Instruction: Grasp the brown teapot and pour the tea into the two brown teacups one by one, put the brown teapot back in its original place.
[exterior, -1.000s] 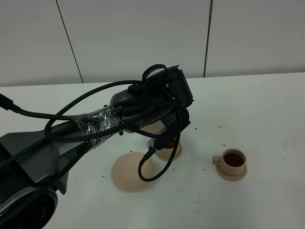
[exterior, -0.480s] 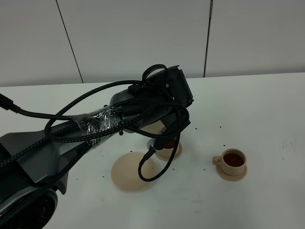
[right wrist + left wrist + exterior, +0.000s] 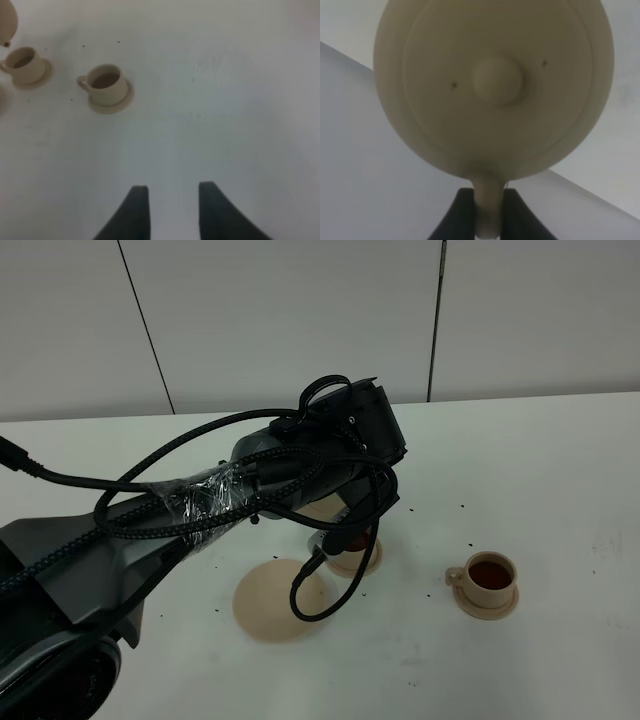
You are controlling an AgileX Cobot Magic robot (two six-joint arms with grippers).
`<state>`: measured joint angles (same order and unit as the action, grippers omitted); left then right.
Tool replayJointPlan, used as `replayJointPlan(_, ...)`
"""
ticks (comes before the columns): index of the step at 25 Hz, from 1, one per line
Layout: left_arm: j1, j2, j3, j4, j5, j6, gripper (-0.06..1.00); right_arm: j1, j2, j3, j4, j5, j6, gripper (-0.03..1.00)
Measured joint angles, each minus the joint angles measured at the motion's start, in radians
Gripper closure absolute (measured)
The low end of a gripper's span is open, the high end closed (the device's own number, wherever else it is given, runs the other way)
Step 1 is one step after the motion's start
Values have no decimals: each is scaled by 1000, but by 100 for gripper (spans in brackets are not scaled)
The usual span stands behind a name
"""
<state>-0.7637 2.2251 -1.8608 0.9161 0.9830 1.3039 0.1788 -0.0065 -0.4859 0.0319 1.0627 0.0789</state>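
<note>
Gripping teapot point(image 3: 492, 85) handle, L end effector point(image 3: 489, 212)

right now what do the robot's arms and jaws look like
The left arm is dark grey to black, with thick braided black cables looping along it and clear plastic wrap binding them midway. A boxy black block caps its wrist. The left gripper and right gripper both have dark, tapered, blade-like jaws. No markings are legible.

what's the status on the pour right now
Left claw shut on round tan matte teapot's handle, held over near teacup. Right claw open, idle. Far teacup holds tea. Wide flat saucer bare.
</note>
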Motion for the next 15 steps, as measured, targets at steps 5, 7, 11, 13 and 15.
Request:
replayJointPlan(5, 0, 0, 0, 0, 0, 0, 78, 0, 0, 0, 0, 0, 0, 73)
replayJointPlan(7, 0, 0, 0, 0, 2, 0, 78, 0, 0, 0, 0, 0, 0, 73)
replayJointPlan(11, 0, 0, 0, 0, 5, 0, 78, 0, 0, 0, 0, 0, 0, 73)
replayJointPlan(13, 0, 0, 0, 0, 6, 0, 78, 0, 0, 0, 0, 0, 0, 73)
replayJointPlan(15, 0, 0, 0, 0, 6, 0, 78, 0, 0, 0, 0, 0, 0, 73)
